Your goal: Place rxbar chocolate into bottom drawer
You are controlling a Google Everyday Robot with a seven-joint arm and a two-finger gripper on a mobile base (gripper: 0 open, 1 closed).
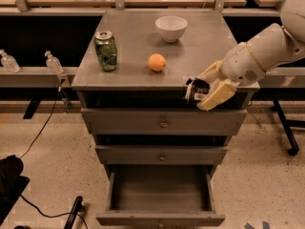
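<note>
The rxbar chocolate, a black bar with a white label patch, is held in my gripper at the front right edge of the cabinet top, just past the rim and above the drawer fronts. The gripper's cream fingers are shut on the bar. My white arm comes in from the upper right. The bottom drawer is pulled open below, and its inside shows nothing in it. The two upper drawers are shut.
On the grey cabinet top stand a green can, an orange fruit and a white bowl. Two small bottles sit on a shelf at left. A black cable and a black bag lie on the floor.
</note>
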